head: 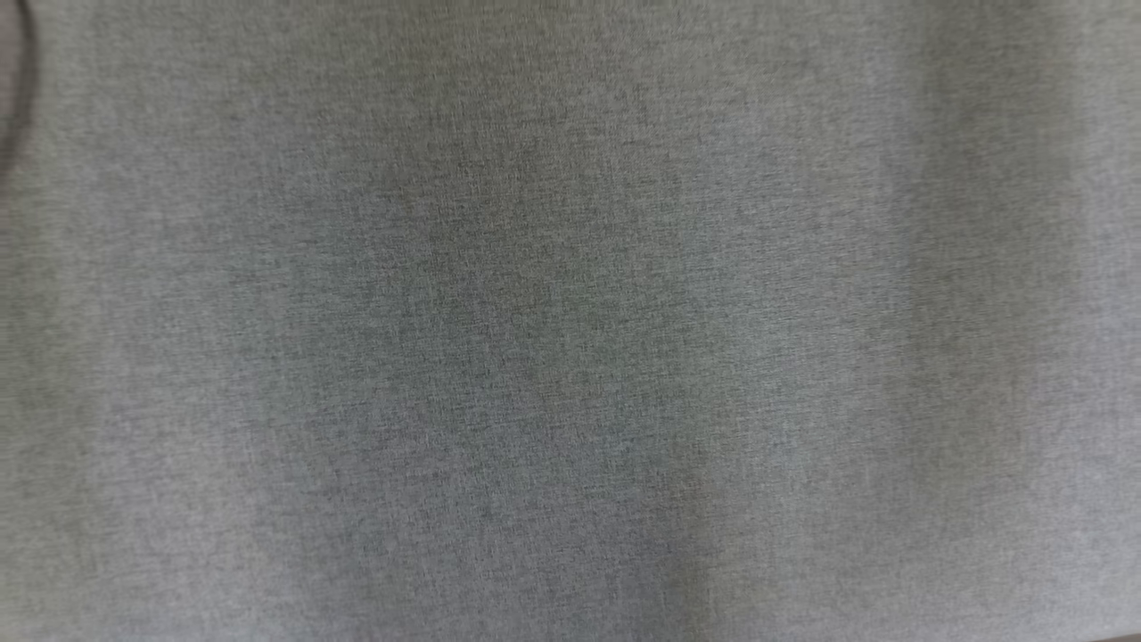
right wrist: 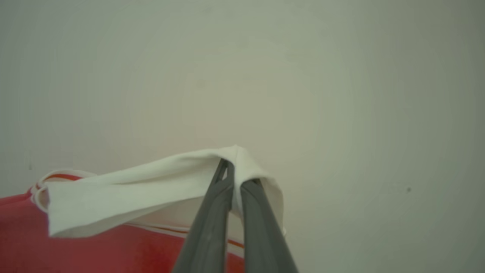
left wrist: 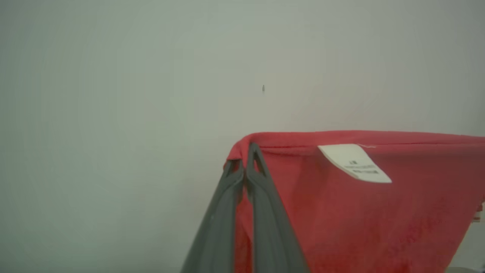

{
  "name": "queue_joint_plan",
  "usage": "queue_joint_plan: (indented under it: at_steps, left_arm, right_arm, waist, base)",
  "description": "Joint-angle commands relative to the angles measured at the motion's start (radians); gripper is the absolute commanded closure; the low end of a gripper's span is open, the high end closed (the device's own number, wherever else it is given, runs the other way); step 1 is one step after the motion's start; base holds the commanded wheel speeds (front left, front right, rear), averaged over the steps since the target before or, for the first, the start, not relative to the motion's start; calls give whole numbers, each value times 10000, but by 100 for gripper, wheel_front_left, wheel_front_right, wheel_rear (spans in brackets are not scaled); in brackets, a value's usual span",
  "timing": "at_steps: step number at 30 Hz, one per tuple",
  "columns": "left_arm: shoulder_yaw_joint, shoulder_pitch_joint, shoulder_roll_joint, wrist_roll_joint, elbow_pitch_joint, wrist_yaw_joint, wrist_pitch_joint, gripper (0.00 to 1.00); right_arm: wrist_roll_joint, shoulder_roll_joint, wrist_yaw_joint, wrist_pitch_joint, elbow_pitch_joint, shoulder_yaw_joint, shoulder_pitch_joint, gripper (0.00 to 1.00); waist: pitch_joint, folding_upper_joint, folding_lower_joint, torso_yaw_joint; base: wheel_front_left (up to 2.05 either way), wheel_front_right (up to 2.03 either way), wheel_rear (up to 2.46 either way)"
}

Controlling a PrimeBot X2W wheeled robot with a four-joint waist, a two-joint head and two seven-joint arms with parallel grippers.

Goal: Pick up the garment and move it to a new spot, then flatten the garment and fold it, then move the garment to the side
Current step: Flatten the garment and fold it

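The garment [left wrist: 360, 212] is red cloth with a white label [left wrist: 354, 163] sewn near its upper hem. In the left wrist view my left gripper [left wrist: 246, 151] is shut on the garment's top left corner, and the cloth hangs to the right of the fingers. In the right wrist view my right gripper [right wrist: 231, 170] is shut on a white part of the garment [right wrist: 132, 189], which drapes over the fingertips and stretches left. Below it lies the red body of the garment [right wrist: 75, 246] with a white and orange trim.
The head view looks onto a grey woven surface [head: 570, 321] with a dark curved line at the top left corner. Behind the garment in both wrist views is a plain pale background [left wrist: 151, 94].
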Motion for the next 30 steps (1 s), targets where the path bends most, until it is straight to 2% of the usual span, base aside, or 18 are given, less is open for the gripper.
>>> queue_joint_plan:
  at_steps: [1,8,13,17,23,26,30]
  left_arm:
    - [-265,499,115,-117,-93,-37,22,100]
    - [-1291,2057,340,-1067,-981,-52,311,100]
    - [-1589,3775,642,-1851,-1639,-55,489,100]
    - [-1732,5407,812,-2189,-1984,1,601,100]
    - [-2038,7988,461,-2544,-2363,374,350,100]
    - [-2244,9116,202,-2727,-2501,571,233,100]
    - [-2465,10371,-60,-2918,-2648,796,42,100]
  right_arm:
    - [153,-241,-23,258,-129,210,600,100]
    - [905,-575,-23,1572,-1068,695,2598,100]
    - [1659,-836,-23,2972,-2493,738,4725,100]
    - [2154,-713,-23,4336,-3682,428,6668,100]
    - [2094,-277,-23,6106,-5221,-531,9514,100]
    - [1709,-91,-23,6830,-5975,-945,10795,100]
    - [1365,473,-23,7568,-6934,-1574,12199,100]
  waist:
    - [-279,0,0,38]
    - [-1229,0,0,128]
    - [-2248,0,0,237]
    - [-3074,0,0,287]
    - [-4126,0,0,425]
    - [-4531,0,0,488]
    - [-4943,0,0,549]
  base:
    - [0,0,0]
    - [0,0,0]
    - [0,0,0]
    - [0,0,0]
    - [0,0,0]
    - [0,0,0]
    - [0,0,0]
